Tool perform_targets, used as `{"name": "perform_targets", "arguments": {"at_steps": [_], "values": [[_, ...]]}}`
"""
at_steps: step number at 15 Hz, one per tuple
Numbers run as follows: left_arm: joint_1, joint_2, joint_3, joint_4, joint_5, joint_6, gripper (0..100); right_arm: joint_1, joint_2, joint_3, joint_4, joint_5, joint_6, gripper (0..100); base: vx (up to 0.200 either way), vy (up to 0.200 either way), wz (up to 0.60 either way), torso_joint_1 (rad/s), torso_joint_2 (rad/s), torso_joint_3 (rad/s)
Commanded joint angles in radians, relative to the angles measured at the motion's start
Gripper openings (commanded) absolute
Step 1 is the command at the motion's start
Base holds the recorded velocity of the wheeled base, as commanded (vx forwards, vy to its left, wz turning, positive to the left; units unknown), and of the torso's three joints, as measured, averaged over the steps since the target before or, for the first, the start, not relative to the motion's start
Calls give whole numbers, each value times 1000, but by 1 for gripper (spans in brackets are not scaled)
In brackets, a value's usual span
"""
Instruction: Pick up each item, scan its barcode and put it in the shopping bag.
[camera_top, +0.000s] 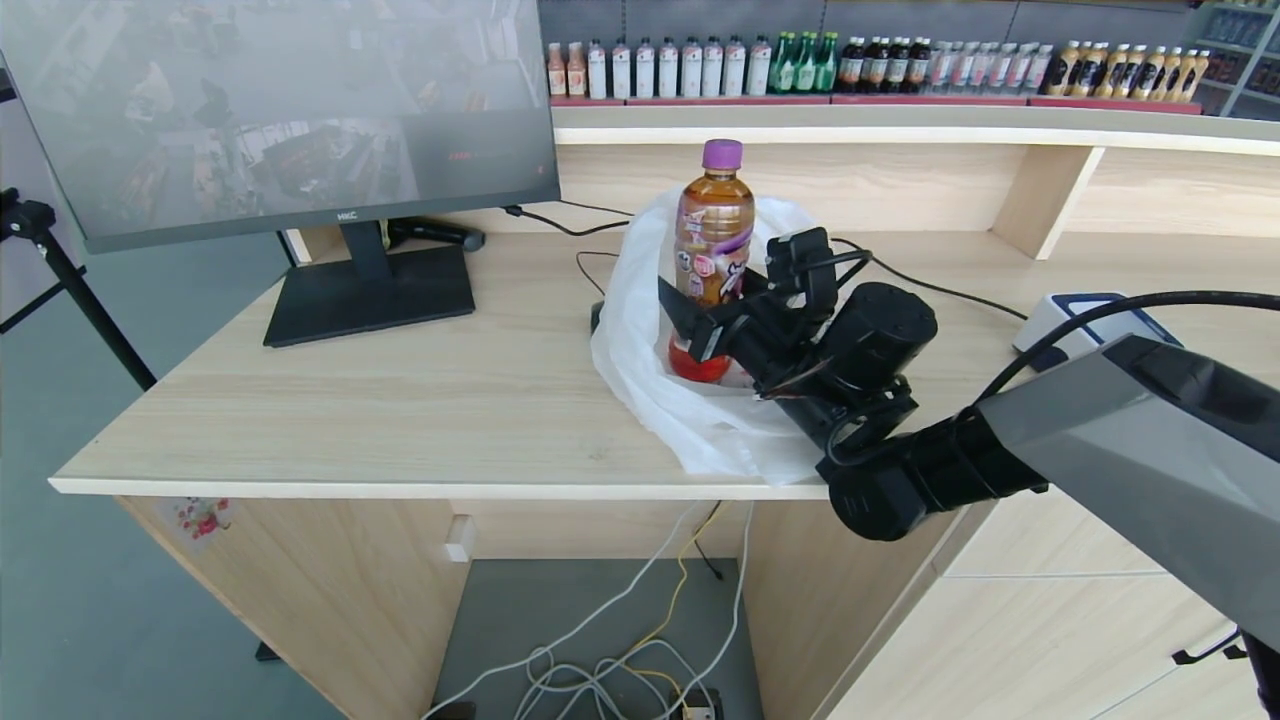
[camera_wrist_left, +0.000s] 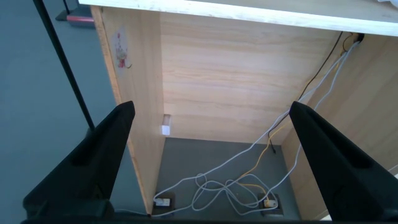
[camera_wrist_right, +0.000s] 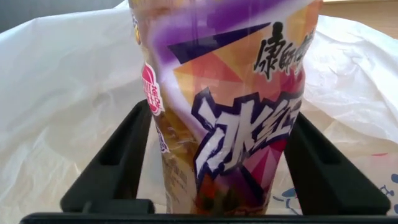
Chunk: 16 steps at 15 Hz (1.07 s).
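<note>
Shop — shelved drinks (camera_top: 870, 65), checkout counter (camera_top: 450, 400)

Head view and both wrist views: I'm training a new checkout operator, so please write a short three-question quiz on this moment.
1. True or false: the right claw holds the bottle upright inside the shopping bag.
2. The bottle's cap is: A green, B purple, C red.
3. Fill the gap: the left claw, open, faces cables lying under the ___.
Key: 1 false; 2 B; 3 counter.
</note>
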Motion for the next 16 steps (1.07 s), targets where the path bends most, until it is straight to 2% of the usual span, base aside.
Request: {"name": "perform_targets", "arguments": {"at_steps": [1, 7, 11, 16], "values": [[0, 0, 0, 0, 0, 0, 100, 1, -6, -2, -4, 2, -3, 100, 0, 0, 0, 0, 0, 0], [0, 0, 0, 0, 0, 0, 100, 6, -50, 43, -24, 6, -14, 100, 0, 0, 0, 0, 0, 0], [0, 0, 0, 0, 0, 0, 100, 9, -115, 207, -144, 5, -16, 100, 0, 0, 0, 0, 0, 0], [0, 0, 0, 0, 0, 0, 100, 12, -280, 405, -204, 5, -31, 100, 0, 0, 0, 0, 0, 0]]}}
